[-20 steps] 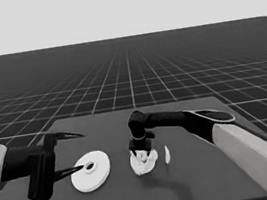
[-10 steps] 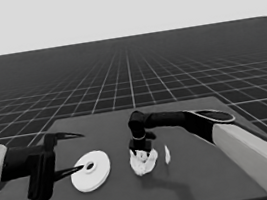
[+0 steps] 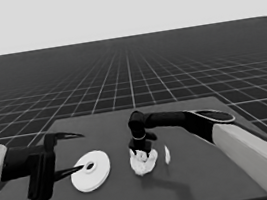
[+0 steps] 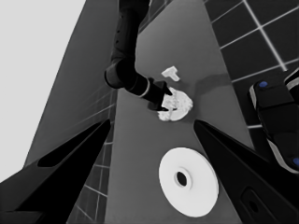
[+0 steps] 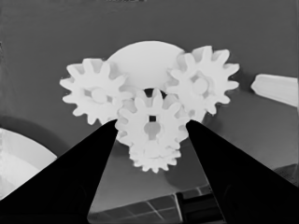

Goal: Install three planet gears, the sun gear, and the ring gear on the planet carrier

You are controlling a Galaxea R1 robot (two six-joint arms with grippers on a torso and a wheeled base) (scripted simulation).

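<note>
In the middle of the table lies the smaller round part (image 3: 151, 164) (image 5: 140, 58), the planet carrier, with four small gears on it. Three planet gears ring its hole: one (image 5: 96, 95), a second (image 5: 202, 84) and a third (image 5: 154, 158) that is partly covered. My right gripper (image 3: 141, 152) (image 5: 151, 122) stands over the carrier, shut on the centre gear (image 5: 152, 126), with a finger against each side of it. The larger round part (image 3: 96, 173) (image 4: 198, 186), the ring gear, lies flat to the left. My left gripper (image 3: 80, 151) waits open at its edge, not holding it.
A thin white piece (image 3: 167, 154) (image 5: 275, 88) lies just right of the smaller round part. The right arm's pale grey part (image 3: 264, 161) fills the lower right corner. Dark machinery with blue lights (image 4: 275, 116) shows past the table's edge.
</note>
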